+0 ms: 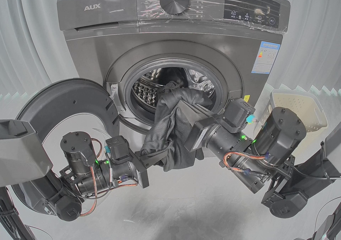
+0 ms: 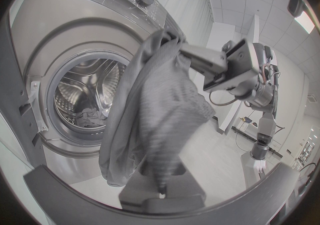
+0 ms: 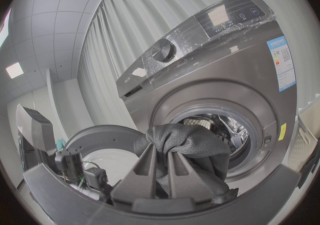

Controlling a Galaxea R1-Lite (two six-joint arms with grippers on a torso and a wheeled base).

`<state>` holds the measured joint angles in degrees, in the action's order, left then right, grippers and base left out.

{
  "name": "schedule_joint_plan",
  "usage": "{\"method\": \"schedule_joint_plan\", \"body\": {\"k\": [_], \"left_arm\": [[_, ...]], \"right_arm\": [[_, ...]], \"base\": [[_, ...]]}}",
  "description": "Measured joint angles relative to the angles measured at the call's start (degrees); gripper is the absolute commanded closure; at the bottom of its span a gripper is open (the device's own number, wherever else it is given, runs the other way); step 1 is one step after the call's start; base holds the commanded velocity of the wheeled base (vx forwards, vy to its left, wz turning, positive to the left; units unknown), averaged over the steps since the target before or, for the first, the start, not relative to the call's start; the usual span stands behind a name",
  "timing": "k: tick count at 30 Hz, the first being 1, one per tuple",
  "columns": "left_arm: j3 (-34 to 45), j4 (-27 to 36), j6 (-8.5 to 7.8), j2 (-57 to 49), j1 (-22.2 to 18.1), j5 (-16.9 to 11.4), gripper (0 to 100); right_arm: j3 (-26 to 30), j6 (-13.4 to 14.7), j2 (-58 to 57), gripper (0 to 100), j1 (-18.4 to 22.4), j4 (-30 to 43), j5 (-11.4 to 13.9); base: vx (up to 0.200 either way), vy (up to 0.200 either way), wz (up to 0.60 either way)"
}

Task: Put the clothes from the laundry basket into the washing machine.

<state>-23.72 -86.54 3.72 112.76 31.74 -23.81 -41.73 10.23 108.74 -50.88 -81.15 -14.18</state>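
The right claw is pinched narrow around the bunched top of a dark garment, holding it up right at the mouth of the washing machine. The cloth spills over its fingers and hangs down below it. Straight ahead of this claw lies the drum. The cream laundry basket stands on the floor off to its outer side, just beside the machine.

The left claw sits lower, under the hanging cloth. Its fingers are drawn close together on the garment's bottom edge, so the piece stretches between the two claws. Past the left claw, inside the drum, a crumpled cloth lies at the bottom. The round door stands swung open on that claw's outer side.
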Motion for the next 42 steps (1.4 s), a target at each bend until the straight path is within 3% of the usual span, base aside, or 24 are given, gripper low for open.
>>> {"method": "schedule_joint_plan", "body": {"k": [1,12,20,30,39,42], "left_arm": [[0.41,-0.04,0.0,-0.46,0.09,-0.05,100],[-0.17,-0.13,0.93,-4.35,0.2,-0.55,100],[-2.46,0.13,1.17,-4.57,0.12,-0.17,100],[-5.08,0.6,2.0,-4.79,-0.22,0.33,100],[-5.96,0.71,2.05,-5.38,-0.46,0.5,100],[-6.7,0.66,2.11,-5.57,-0.46,1.84,100]], "right_arm": [[0.35,0.02,0.11,0,0.09,0.05,0.09],[1.51,1.21,2.83,0,0.67,-0.16,0.28],[3.3,0.8,3.02,0,3.78,0.27,0.22],[10.42,0.79,2.76,0,8.63,-0.16,0.35],[17.14,0.61,4.11,0,8.74,0.02,0.9],[18.14,0.46,5.18,0,8.69,-0.11,1.1]], "base": [[0.0,0.0,0.0],[0.0,0.0,0.0],[0.0,0.0,0.0],[0.0,0.0,0.0],[0.0,0.0,0.0],[0.0,0.0,0.0]]}}
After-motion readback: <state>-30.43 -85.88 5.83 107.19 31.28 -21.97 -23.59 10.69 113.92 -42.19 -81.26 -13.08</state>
